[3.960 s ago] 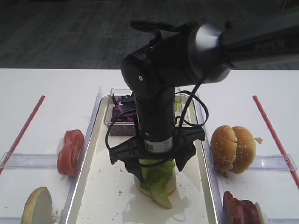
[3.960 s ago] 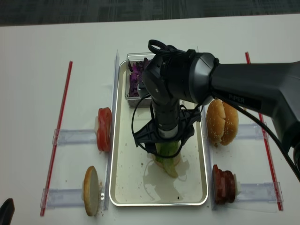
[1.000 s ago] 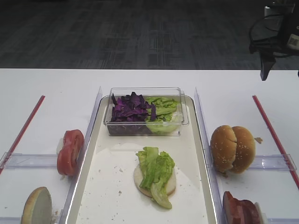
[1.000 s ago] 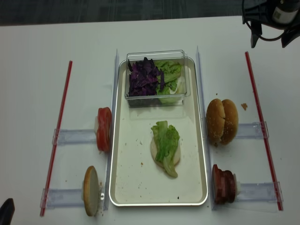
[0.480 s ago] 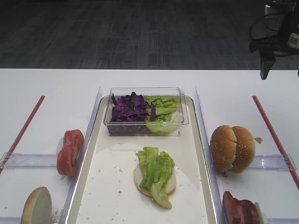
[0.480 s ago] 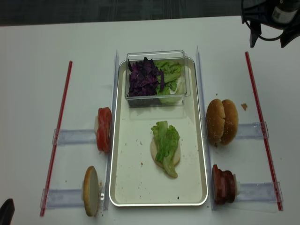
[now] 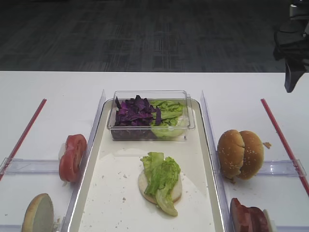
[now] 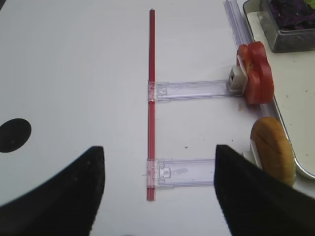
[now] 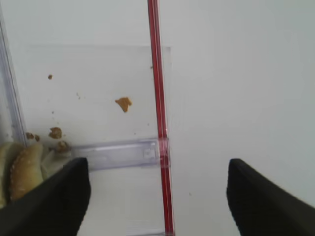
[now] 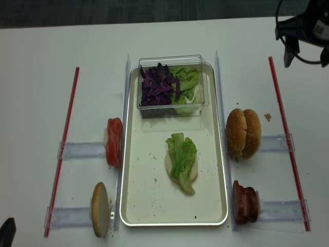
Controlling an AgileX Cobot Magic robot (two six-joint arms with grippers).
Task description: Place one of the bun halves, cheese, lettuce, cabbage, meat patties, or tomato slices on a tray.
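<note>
Jaws wide, empty, both: right gripper (image 9: 155, 189), left gripper (image 8: 158, 194). Lettuce (image 7: 161, 180) on bun half (image 7: 142, 186) in tray (image 7: 205, 193): light, floppy, tears easily; pinch bunched middle.

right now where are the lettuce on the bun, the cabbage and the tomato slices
lettuce (image 10: 181, 154), realsense overhead view, middle of the leaf lying on the bun half in the tray
cabbage (image 10: 157, 85), realsense overhead view, centre of the purple heap in the clear box
tomato slices (image 10: 114, 141), realsense overhead view, middle of the upright red stack
</note>
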